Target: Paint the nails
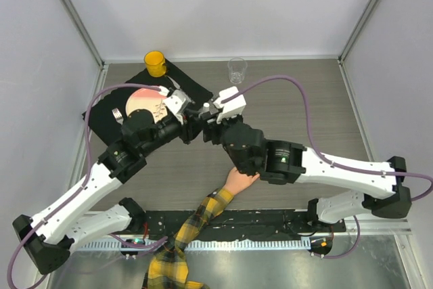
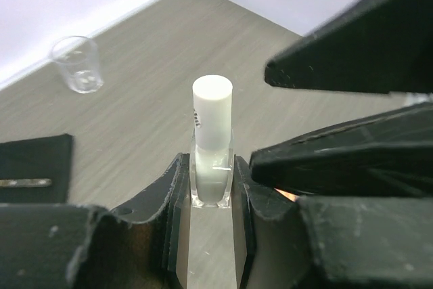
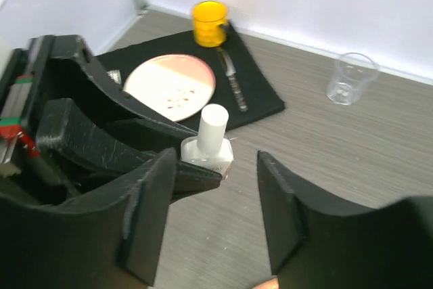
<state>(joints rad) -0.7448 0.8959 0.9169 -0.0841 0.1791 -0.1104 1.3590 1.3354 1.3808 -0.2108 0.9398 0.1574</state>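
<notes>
A small clear white-capped bottle [image 2: 212,116] is clamped upright in the left gripper [image 2: 210,174], with the right gripper [image 3: 216,197] held apart beside it. The nails of the peach mannequin hand [image 1: 238,180] are hidden under the right arm [image 1: 318,164].

You have a black mat [image 1: 107,112] at the table's [image 1: 304,109] far left, carrying a plate [image 1: 141,101], a fork [image 1: 118,115] beside it, a knife [image 3: 232,79], and a yellow cup [image 1: 155,63] at its far corner. A clear glass [image 1: 237,70] stands upright, well apart.

cup [image 1: 155,63] yellow | sleeve [image 1: 196,218] yellow-black plaid | bottle [image 2: 211,179] clear | cap [image 2: 212,109] white
</notes>
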